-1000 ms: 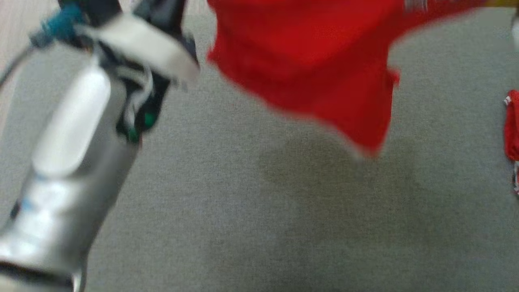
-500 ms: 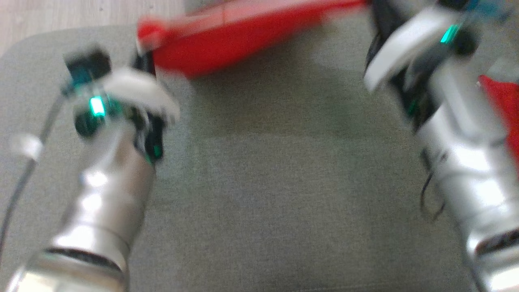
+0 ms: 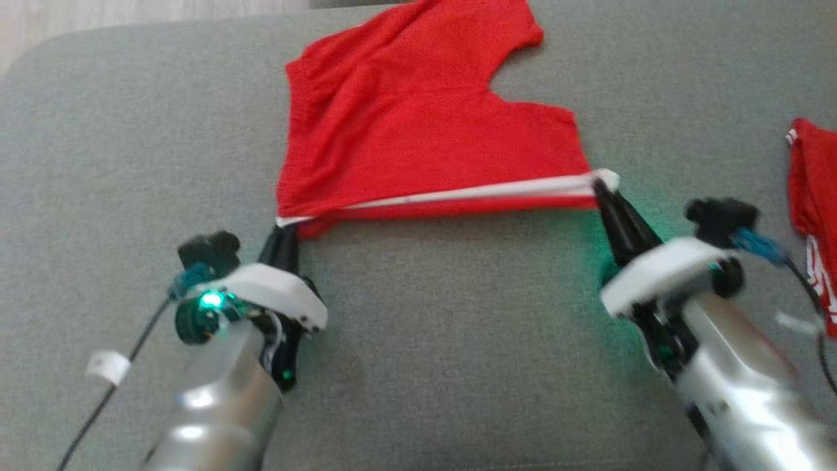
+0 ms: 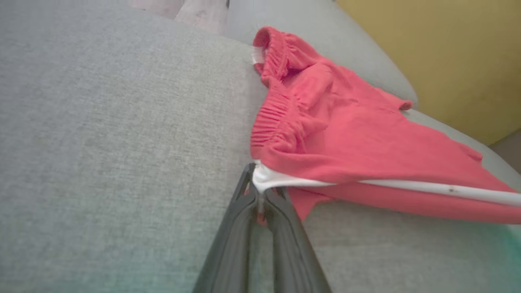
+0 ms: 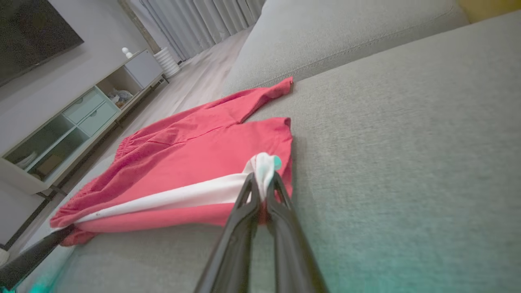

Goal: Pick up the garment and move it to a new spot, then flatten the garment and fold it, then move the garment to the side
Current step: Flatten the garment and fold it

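The garment (image 3: pixel 418 124) is a pair of red shorts with a white stripe along its near edge, spread on the grey cushion (image 3: pixel 458 340). My left gripper (image 3: pixel 286 227) is shut on the stripe's left end. My right gripper (image 3: pixel 600 184) is shut on the stripe's right end, and the stripe runs taut between them. In the left wrist view the garment (image 4: pixel 358 142) lies ahead and to the right of the left gripper (image 4: pixel 260 191), which pinches the white corner. In the right wrist view the right gripper (image 5: pixel 262 179) pinches the white end of the garment (image 5: pixel 195 150).
Another red piece of clothing with white stripes (image 3: pixel 814 209) lies at the cushion's right edge. A backrest cushion (image 5: pixel 346 32) rises beyond the seat. A low media cabinet (image 5: pixel 69 122) and wooden floor lie off the sofa's end. A yellow wall (image 4: pixel 447 49) is nearby.
Both grippers have come down. The garment, hanging in the air a second ago, now lies spread on the cushion with both grippers low at its near edge.
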